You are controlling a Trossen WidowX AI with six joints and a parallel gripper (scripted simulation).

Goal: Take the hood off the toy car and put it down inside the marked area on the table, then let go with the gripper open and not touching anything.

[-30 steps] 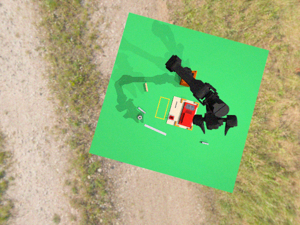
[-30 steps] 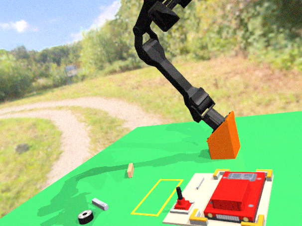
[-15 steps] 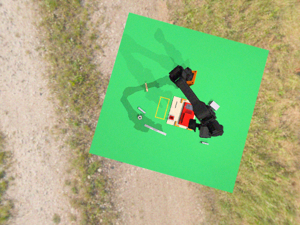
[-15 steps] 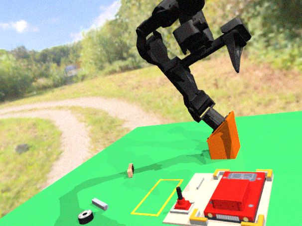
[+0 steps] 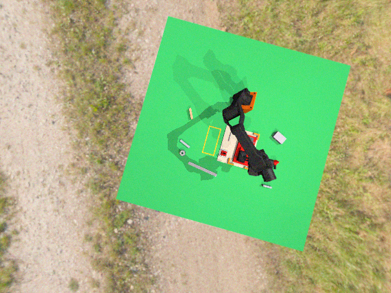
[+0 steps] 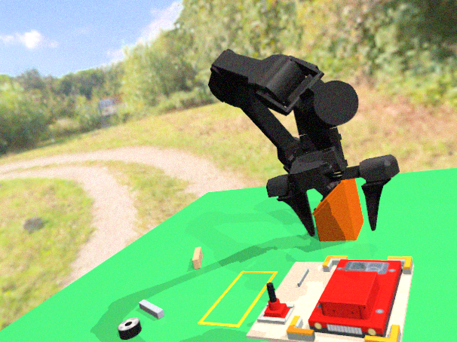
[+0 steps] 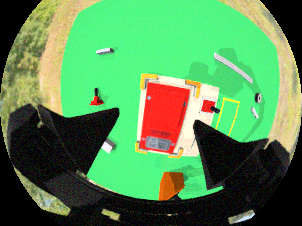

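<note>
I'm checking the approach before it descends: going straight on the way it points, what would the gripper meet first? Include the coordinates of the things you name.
Probably the red toy car [image 6: 353, 292] [image 7: 165, 114], below the open gripper [image 6: 343, 233] [image 7: 157, 118]; depth is unclear.
</note>
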